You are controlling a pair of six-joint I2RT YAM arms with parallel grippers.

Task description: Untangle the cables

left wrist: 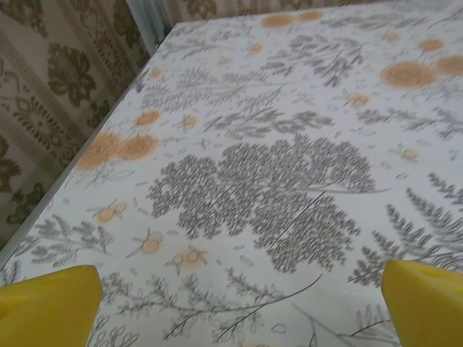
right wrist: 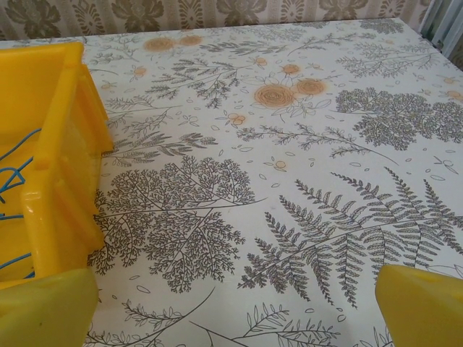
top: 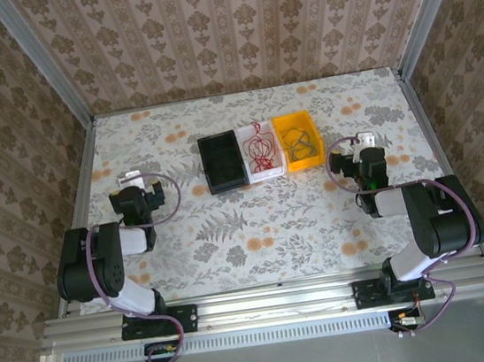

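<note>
While the top view shows the red cable [top: 258, 148] in the white bin [top: 268, 175], we find the blue cable [right wrist: 16, 172] in the yellow bin [right wrist: 69, 130] by the right wrist; left gripper [left wrist: 239, 303] and right gripper [right wrist: 235, 305] gape wide, empty.

The left arm [top: 101, 262] and right arm [top: 426, 224] share the same build: black joint housings joined by pale grey-white links. A thin purple cable [top: 176, 197] loops along each. Black base plates [top: 158, 321] anchor them. The left end effector [left wrist: 239, 311] and right end effector [right wrist: 235, 311] carry blunt, bright yellow fingers [left wrist: 51, 303]
</note>
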